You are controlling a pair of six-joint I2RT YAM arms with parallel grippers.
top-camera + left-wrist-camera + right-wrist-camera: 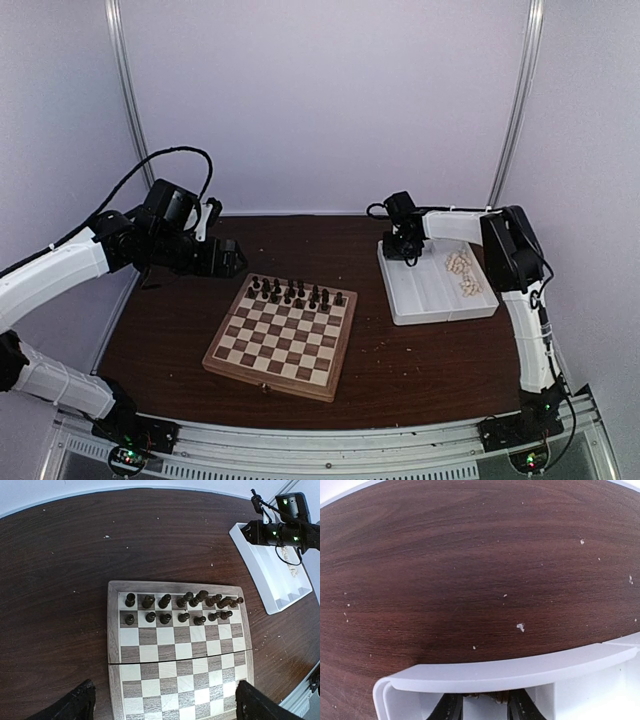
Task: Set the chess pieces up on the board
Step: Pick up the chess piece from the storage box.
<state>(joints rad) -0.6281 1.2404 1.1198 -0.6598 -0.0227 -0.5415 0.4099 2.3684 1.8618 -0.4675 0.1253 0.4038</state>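
2 dark fingers [449,709] of the right gripper [485,706] stood a narrow gap apart, dipped inside the 10 o'clock corner of the white tray [520,670], just behind its rim. A small brownish bit showed between the tips; whether it was gripped, I could not tell. The left gripper [164,700] hung with its jaws spread wide, off the 10 o'clock corner of the board [280,340] and above the dark table [170,330]. The board lay flat near the table's middle, a seam crossing it from 9 to 3 o'clock. The dark chess pieces [295,293] stood in 2 rows along its 12 o'clock edge. The tray sat at 2 o'clock from the board, apart from it. Cream chess pieces [462,272] lay in 2 loose heaps on the tray's 3 o'clock side, away from the right gripper.
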